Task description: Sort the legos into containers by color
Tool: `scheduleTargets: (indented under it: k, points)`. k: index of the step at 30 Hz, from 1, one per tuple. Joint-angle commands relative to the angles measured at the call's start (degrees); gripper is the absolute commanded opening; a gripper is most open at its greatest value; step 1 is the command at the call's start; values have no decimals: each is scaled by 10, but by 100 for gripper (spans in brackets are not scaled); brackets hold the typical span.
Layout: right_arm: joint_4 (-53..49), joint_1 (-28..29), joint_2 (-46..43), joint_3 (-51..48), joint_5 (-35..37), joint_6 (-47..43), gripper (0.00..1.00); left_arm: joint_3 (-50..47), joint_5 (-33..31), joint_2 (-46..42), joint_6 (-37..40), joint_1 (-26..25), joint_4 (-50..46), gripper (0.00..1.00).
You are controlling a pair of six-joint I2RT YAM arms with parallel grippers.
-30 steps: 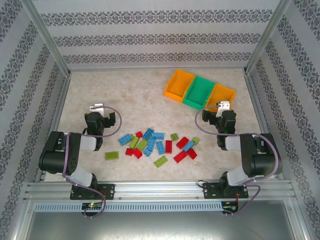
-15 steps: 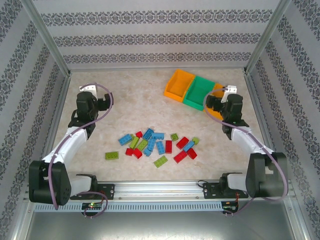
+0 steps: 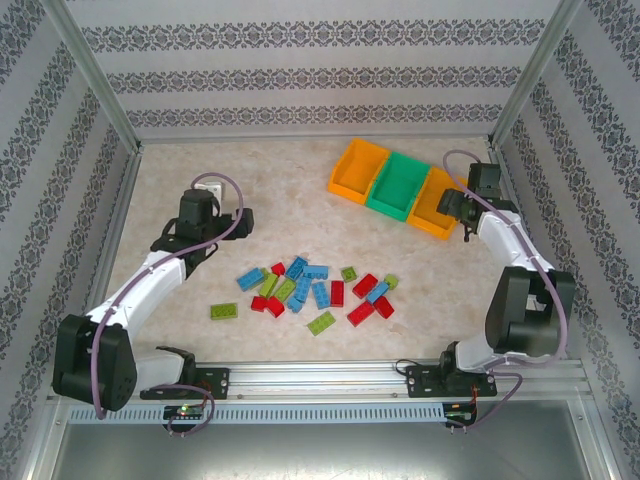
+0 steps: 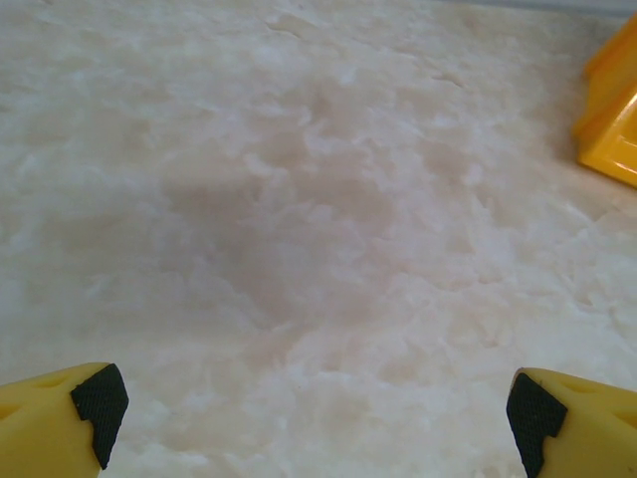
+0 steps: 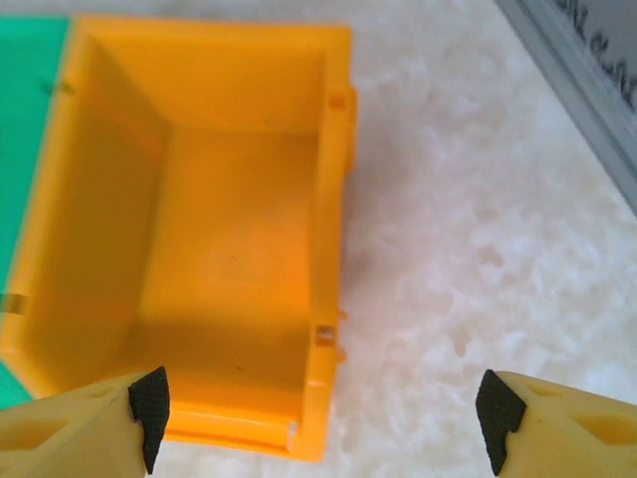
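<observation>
Nothing sorted: legos (image 3: 321,294) all loose at centre, containers (image 3: 400,182) at 1 o'clock look empty. Left gripper (image 4: 318,413) and right gripper (image 5: 318,403) both have fingers spread, holding nothing.

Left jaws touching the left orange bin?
Apart. Left wrist view: open left jaws are raised, bare table between them and the left orange bin at the right edge.

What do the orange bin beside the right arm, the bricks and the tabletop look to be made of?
Orange bin: probably moulded plastic; smooth, slightly glossy thin walls with small moulded tabs.
Bricks: apparently hard plastic; studded tops and uniform saturated colours.
Tabletop: matte, marble-patterned surface; I cannot tell whether it is real stone or printed laminate.
</observation>
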Motion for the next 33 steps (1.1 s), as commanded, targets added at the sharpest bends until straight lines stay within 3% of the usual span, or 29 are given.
scheduleTargets:
  k: [1, 9, 17, 20, 25, 33]
  points:
    - [-43, -4, 39, 36, 10, 6, 79, 17, 14, 11, -11, -9, -13, 99]
    - [-56, -8, 127, 88, 2, -22, 62, 2, 14, 5, -26, -18, -5, 99]
    - [-56, -3, 175, 124, -25, -44, 31, -15, -3, -14, -40, -18, -9, 99]
    - [-51, 17, 172, 122, -15, -59, 24, -20, -13, -22, -40, -19, -11, 99]
    - [-50, 70, 173, 126, -6, -88, 14, -27, -20, -29, -39, -19, -13, 99]
    - [-34, 153, 164, 121, -27, -96, 14, -35, -27, -37, -54, -19, -17, 99]
